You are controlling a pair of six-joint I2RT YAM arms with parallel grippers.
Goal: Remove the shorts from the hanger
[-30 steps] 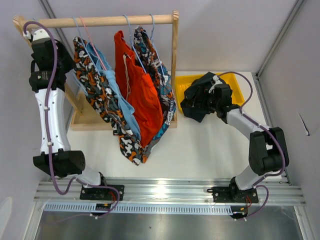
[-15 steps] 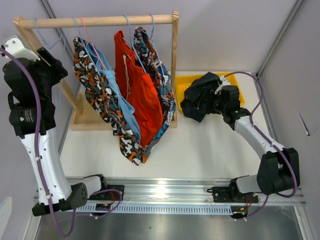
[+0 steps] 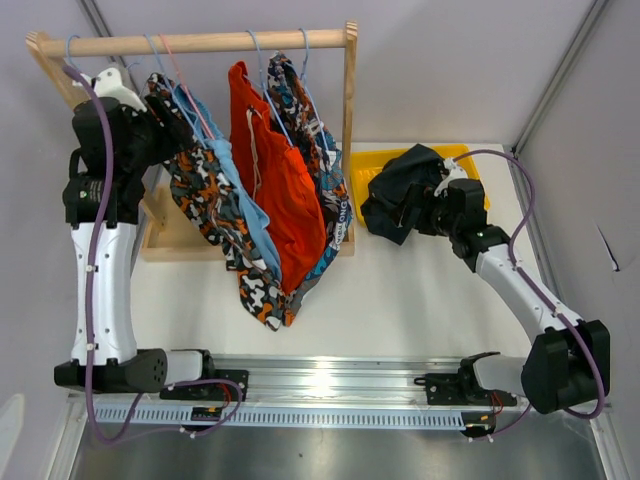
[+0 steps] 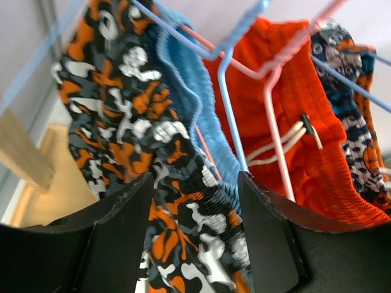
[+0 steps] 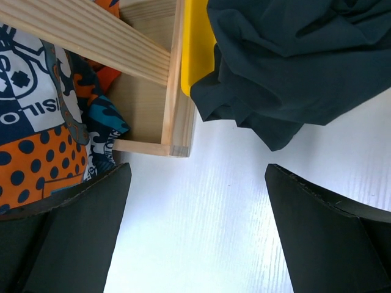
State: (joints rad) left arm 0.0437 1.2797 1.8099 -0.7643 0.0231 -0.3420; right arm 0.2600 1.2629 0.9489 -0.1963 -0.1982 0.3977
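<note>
- Left gripper (image 4: 194, 183): jaws spread wide, nothing pinched; sits high by the camouflage shorts (image 4: 122, 122), likely lined up to take that pair next.
- Camouflage pair, light blue shorts (image 4: 183, 79), orange shorts (image 3: 280, 175) and print shorts (image 3: 335, 205): all on wire hangers (image 4: 227, 91) hooked over the wooden rail (image 3: 200, 42), so draping free above the table (image 3: 400, 300).
- Navy shorts (image 3: 395, 200): off the rack, heaped partly in the yellow bin (image 3: 362, 170) and spilling over its edge; reads as the drop-off spot.
- Right gripper (image 5: 198, 177): wide apart, empty, hovers just beside the navy heap.
- Can't tell whether the left fingers touch the camouflage fabric; no contact visible.
- Hanger hooks cut off in the left wrist view.
- Bin mostly covered by navy cloth.
- Hanger for the navy pair likely the empty blue one at the left end of the rail.
</note>
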